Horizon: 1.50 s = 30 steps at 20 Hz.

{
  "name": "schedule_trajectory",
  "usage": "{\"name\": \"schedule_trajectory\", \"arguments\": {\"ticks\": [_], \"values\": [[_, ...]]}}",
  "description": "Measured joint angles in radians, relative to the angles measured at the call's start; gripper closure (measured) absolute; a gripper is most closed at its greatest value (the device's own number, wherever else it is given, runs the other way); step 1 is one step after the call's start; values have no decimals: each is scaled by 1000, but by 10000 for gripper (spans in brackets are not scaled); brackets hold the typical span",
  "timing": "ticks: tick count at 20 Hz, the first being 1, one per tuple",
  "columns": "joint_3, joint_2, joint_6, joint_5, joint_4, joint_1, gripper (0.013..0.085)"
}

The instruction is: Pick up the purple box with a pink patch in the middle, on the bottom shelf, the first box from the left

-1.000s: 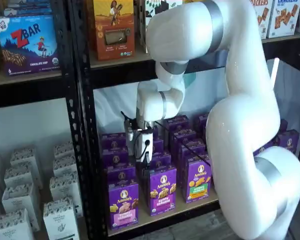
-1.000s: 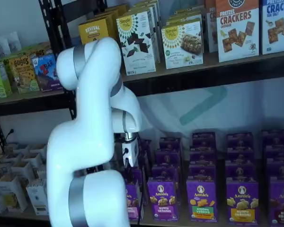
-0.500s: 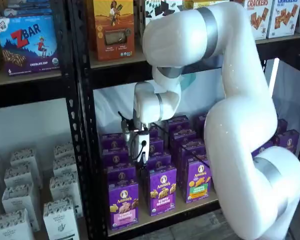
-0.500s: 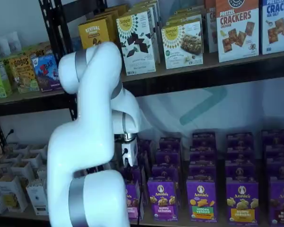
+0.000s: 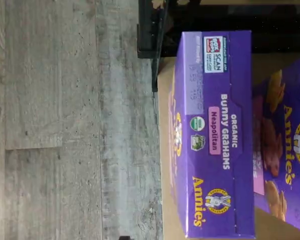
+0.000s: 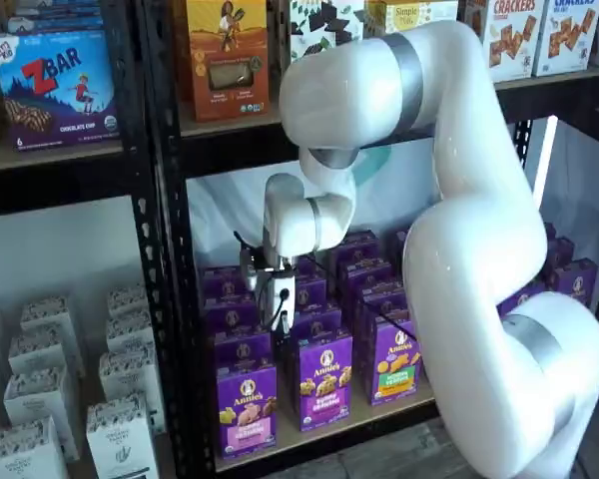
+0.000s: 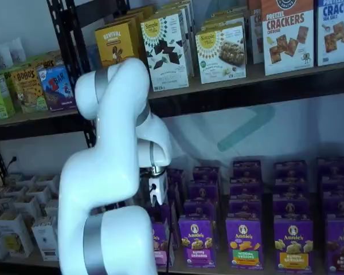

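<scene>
The purple box (image 6: pixel 247 407) with its pale pink panel stands at the front left of the bottom shelf (image 6: pixel 331 429), upright. In the wrist view its top face (image 5: pixel 215 135) reads "Bunny Grahams Neapolitan", close to the tan board's edge (image 5: pixel 164 150). My gripper (image 6: pixel 280 317) hangs above the left column of purple cartons, its fingers near the height of the box's top and touching nothing. It holds nothing, and its fingers show only as a dark shape. The arm hides most of the box (image 7: pixel 161 243) in a shelf view, where the gripper (image 7: pixel 156 197) hangs just above it.
Rows of other purple Annie's cartons (image 6: pixel 324 379) fill the shelf to the right and behind. A black upright (image 6: pixel 170 299) stands left of the box. White cartons (image 6: pixel 120 434) sit in the bay to the left. Grey plank floor (image 5: pixel 65 125) lies below.
The arm's upper links have swung left and the gripper has drifted slightly left over the left column of cartons. The boxes have not moved.
</scene>
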Motion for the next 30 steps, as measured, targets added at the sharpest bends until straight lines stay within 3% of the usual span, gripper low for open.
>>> {"name": "schedule_trajectory", "arguments": {"ticks": [30], "values": [[-125,176,71,-36,-41,38,130]]}}
